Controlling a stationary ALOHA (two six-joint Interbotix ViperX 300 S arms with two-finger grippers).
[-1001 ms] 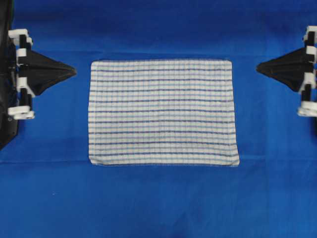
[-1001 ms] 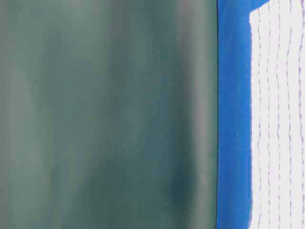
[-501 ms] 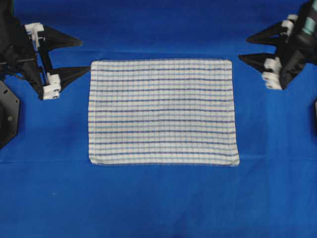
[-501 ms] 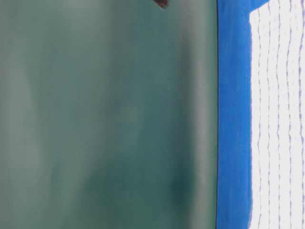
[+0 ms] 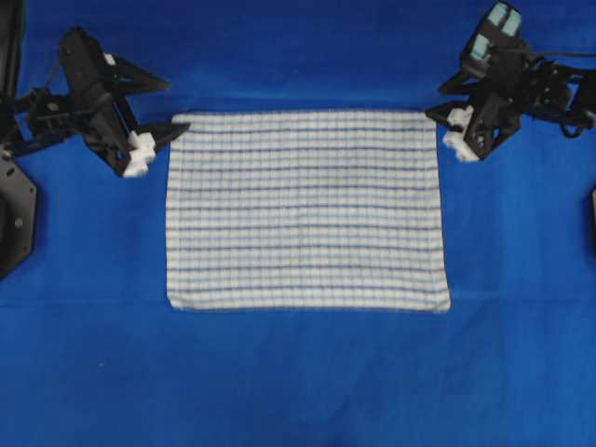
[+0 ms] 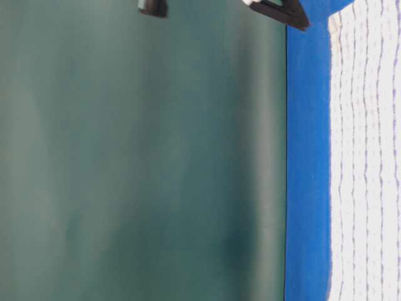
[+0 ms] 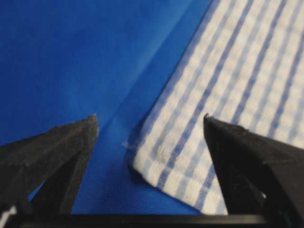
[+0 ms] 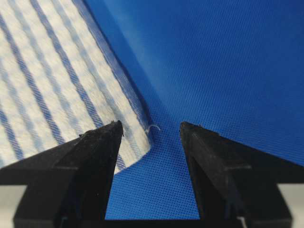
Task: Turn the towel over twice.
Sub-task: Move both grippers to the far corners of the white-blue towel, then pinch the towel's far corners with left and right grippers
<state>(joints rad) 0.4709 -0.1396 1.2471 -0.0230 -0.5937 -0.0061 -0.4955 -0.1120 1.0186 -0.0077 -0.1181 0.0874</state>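
The towel [image 5: 307,211], white with thin blue stripes, lies flat and spread out on the blue table cover [image 5: 298,372]. My left gripper [image 5: 177,107] stands open at the towel's far left corner; in the left wrist view that corner [image 7: 161,156] lies between the tips of my left gripper [image 7: 149,118], one finger over the cloth [image 7: 228,85], the other over bare cover. My right gripper [image 5: 436,101] is open at the far right corner. In its wrist view the corner [image 8: 137,137] sits between the spread tips of the gripper [image 8: 150,124]. Neither holds anything.
The blue cover extends on all sides of the towel. At table level the towel [image 6: 366,157] shows as a white band, a black gripper finger [image 6: 282,11] hangs just above the cover near its corner, and a dark green backdrop [image 6: 138,157] stands behind.
Both grippers went from shut to open. They swung in from the table's sides to the towel's two far corners and tilted down. The towel has not moved.
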